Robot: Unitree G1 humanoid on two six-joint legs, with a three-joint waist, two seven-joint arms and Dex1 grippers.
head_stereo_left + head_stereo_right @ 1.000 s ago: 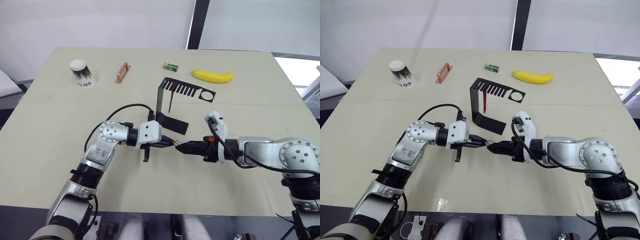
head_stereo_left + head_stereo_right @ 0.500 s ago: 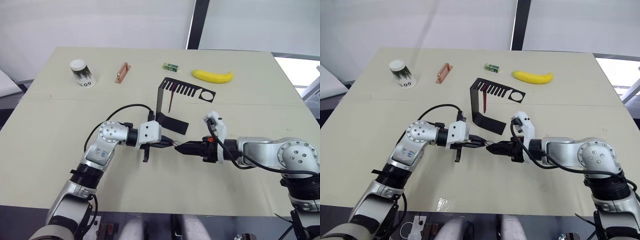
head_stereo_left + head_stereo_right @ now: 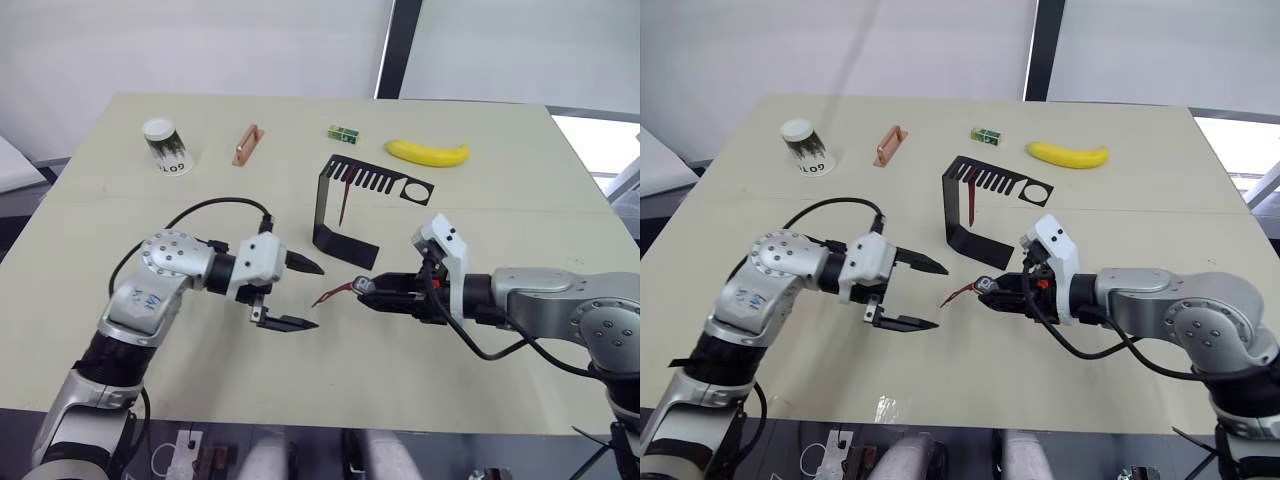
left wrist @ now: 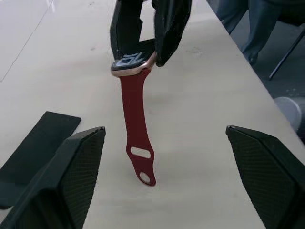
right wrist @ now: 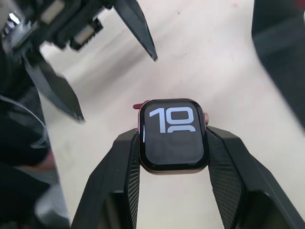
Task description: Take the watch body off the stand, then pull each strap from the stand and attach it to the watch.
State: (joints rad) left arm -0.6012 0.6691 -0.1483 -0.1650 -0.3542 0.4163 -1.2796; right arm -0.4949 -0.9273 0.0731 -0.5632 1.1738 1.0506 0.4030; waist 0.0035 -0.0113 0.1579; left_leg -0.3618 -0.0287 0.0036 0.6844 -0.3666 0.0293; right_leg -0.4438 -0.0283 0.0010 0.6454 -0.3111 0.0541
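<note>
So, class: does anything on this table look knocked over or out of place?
No, the paper cup at the table's far left is standing. The stand is upright, one strap hanging from it.

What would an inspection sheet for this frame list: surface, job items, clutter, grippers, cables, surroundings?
Surface: beige table.
Job's things: watch body clamped in the right gripper, one red strap attached and hanging from it; second strap hanging on the stand.
Clutter: banana, paper cup, copper bar, small green box.
Grippers: left gripper open, apart from the strap.
Cables: black cable looping over the left arm.
Surroundings: a person's legs beside the table.
</note>
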